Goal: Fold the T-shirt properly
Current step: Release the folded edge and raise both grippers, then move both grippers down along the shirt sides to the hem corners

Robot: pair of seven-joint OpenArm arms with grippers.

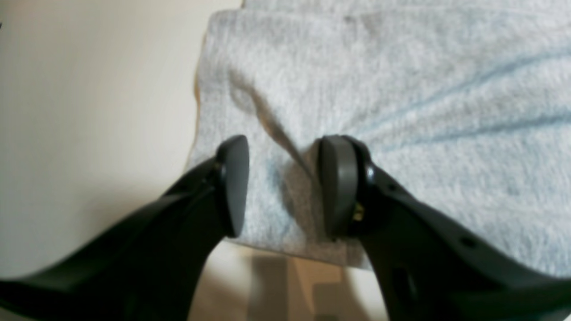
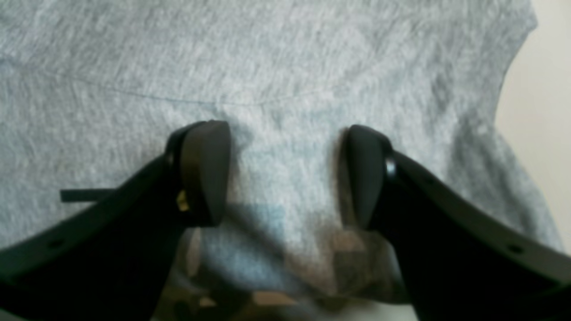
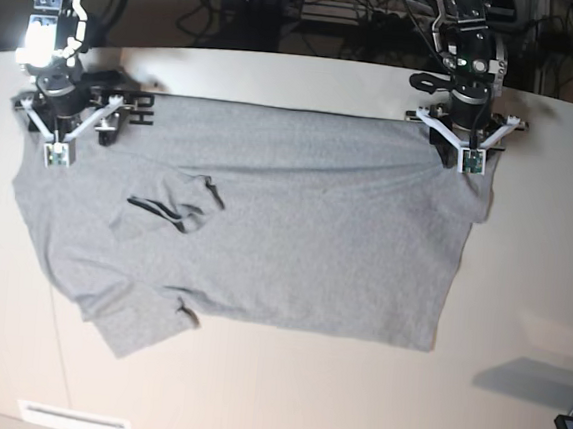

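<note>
T-shirt (image 3: 265, 233) lies spread on the white table (image 3: 520, 295), filling the middle of the base view, collar area bunched at left. Left gripper (image 1: 281, 187) sits at the shirt's upper-right corner, jaws apart with a fabric ridge between them; grip unclear. Right gripper (image 2: 285, 174) at upper left, jaws apart over cloth; hold unclear.

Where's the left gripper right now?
In the base view, the left gripper is upper right, at the far corner of the T-shirt.
</note>
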